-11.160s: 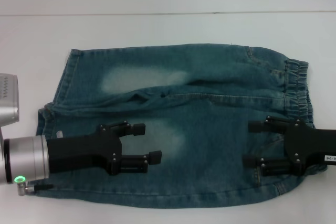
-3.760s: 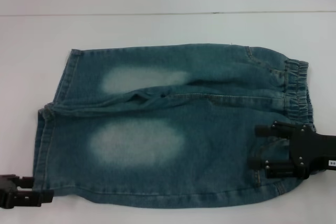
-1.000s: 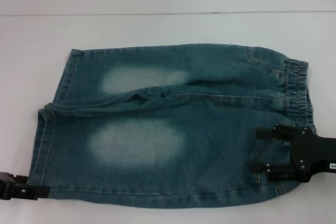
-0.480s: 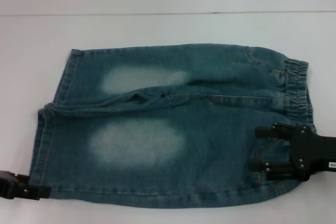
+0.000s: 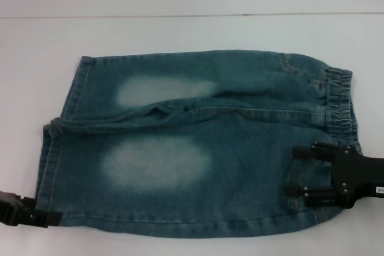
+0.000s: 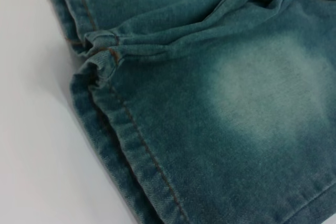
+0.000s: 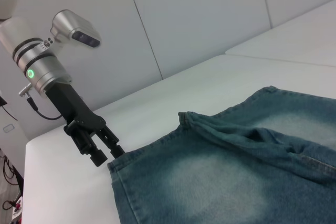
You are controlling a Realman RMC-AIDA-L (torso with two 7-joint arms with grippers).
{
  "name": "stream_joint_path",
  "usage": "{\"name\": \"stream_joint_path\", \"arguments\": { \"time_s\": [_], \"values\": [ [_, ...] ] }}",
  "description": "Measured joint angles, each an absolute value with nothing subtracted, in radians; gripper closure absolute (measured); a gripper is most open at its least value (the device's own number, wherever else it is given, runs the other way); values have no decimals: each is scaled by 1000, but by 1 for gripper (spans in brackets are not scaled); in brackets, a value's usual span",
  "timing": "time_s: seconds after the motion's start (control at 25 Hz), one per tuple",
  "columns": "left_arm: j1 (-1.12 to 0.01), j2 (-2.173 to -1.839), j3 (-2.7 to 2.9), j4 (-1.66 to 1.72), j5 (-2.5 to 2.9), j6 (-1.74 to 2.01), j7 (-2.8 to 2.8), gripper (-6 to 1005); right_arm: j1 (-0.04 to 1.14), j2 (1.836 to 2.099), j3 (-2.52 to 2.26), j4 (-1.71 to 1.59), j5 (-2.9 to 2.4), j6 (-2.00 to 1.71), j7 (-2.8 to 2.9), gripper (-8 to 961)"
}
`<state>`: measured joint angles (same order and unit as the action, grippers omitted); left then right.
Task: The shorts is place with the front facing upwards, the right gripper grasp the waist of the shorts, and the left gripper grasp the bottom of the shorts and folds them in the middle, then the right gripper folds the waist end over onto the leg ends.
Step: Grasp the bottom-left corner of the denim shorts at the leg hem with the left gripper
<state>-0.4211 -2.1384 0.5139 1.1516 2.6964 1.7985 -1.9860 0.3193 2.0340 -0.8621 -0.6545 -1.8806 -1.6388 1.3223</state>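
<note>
The shorts [image 5: 198, 148] lie flat, front up, with the gathered waist [image 5: 341, 103] on the right. The bottom of the shorts, its straight leg ends [image 5: 51, 166], is on the left. My right gripper [image 5: 298, 171] is open over the near waist end, its fingers [image 5: 307, 151] spread above the pocket just inside the waistband. My left gripper [image 5: 54, 216] is at the near corner of the front leg's hem. In the right wrist view the left gripper [image 7: 109, 156] has a wide gap between its fingers, right at that hem corner [image 7: 116, 167]. The left wrist view holds denim, hem and white table.
The shorts rest on a plain white table [image 5: 192, 34] whose back edge runs across the top of the head view. White wall panels [image 7: 199, 19] stand behind the table. The near side seam of the shorts [image 5: 180, 227] lies close to the front edge of the view.
The left gripper has moved well to the left, out to the near hem corner. The right gripper and the shorts stay as they were.
</note>
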Motion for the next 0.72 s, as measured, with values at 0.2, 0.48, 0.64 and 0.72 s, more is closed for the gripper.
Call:
{"name": "stream_joint_path", "arguments": {
  "time_s": [0.2, 0.48, 0.64, 0.72],
  "values": [
    [-420, -2138, 514, 1147, 2697, 1798, -1983, 137, 318, 2034, -861, -652, -1881, -1636, 1322, 6],
    [-420, -2138, 514, 1148, 2700, 1807, -1985, 137, 317, 2034, -861, -656, -1881, -1636, 1322, 6],
    [-425, -2138, 515, 1150, 2695, 1829, -1986, 137, 317, 2034, -860, -657, -1881, -1636, 1322, 6],
    [-430, -2138, 515, 1150, 2692, 1836, -1985, 137, 317, 2034, -860, -658, -1881, -1636, 1322, 6]
  ]
}}
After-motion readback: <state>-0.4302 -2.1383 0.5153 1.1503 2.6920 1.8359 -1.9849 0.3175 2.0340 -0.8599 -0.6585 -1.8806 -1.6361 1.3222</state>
